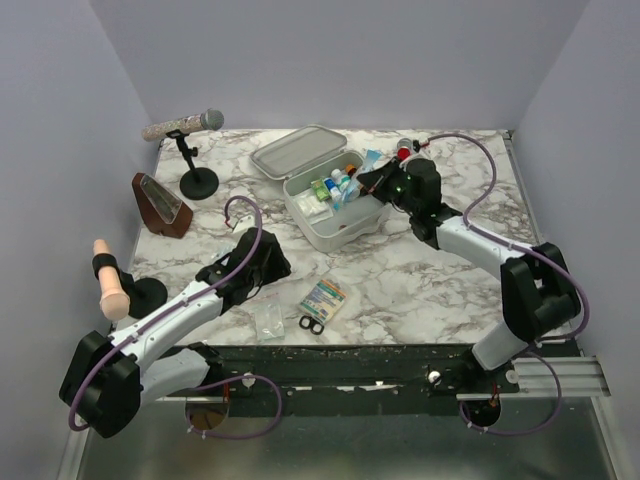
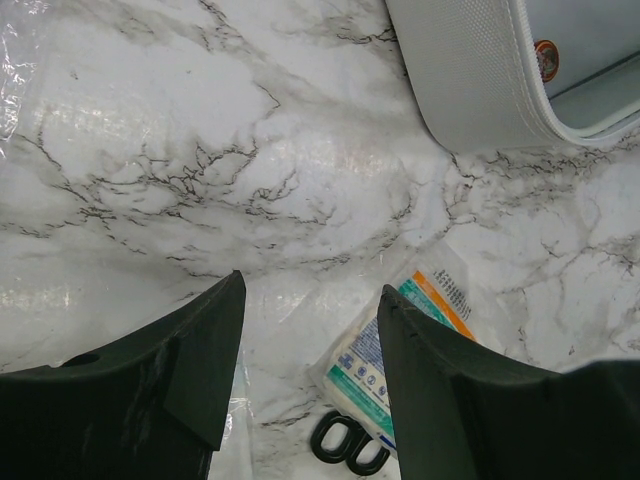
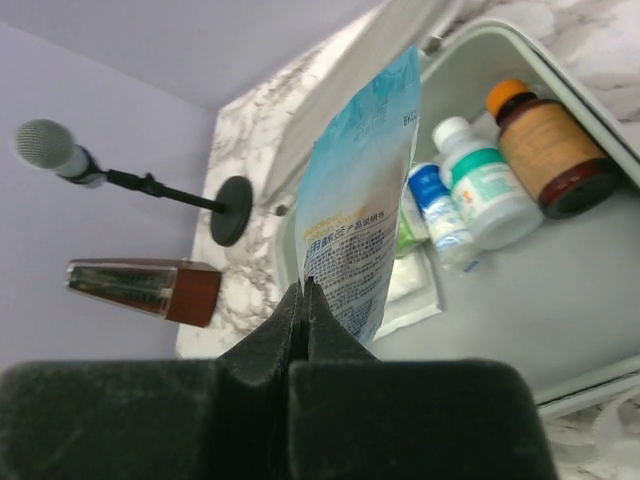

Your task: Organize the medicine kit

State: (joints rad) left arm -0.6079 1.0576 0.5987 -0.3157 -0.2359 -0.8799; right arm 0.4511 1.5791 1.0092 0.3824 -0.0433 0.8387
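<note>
The medicine kit [image 1: 345, 236] is a pale tin standing open mid-table, its lid [image 1: 297, 150] lying back to the left. Inside lie an amber bottle [image 3: 545, 150], a white bottle [image 3: 485, 188], a small blue tube [image 3: 437, 208] and a white pad [image 3: 412, 285]. My right gripper [image 3: 306, 288] is shut on the bottom edge of a light-blue sachet [image 3: 360, 210], held upright over the kit's right half. Low over the marble, my left gripper [image 2: 310, 292] stands open with nothing in it. Just ahead of it lie a printed packet [image 2: 425, 325] and black scissors [image 2: 345, 447].
A microphone on its stand [image 1: 186, 126] and a brown metronome [image 1: 160, 205] stand at the back left. A red-capped item [image 1: 404, 154] sits to the right of the kit. A clear plastic bag [image 1: 268, 320] lies by the near edge, and a flesh-coloured handle [image 1: 108, 282] stands at the far left.
</note>
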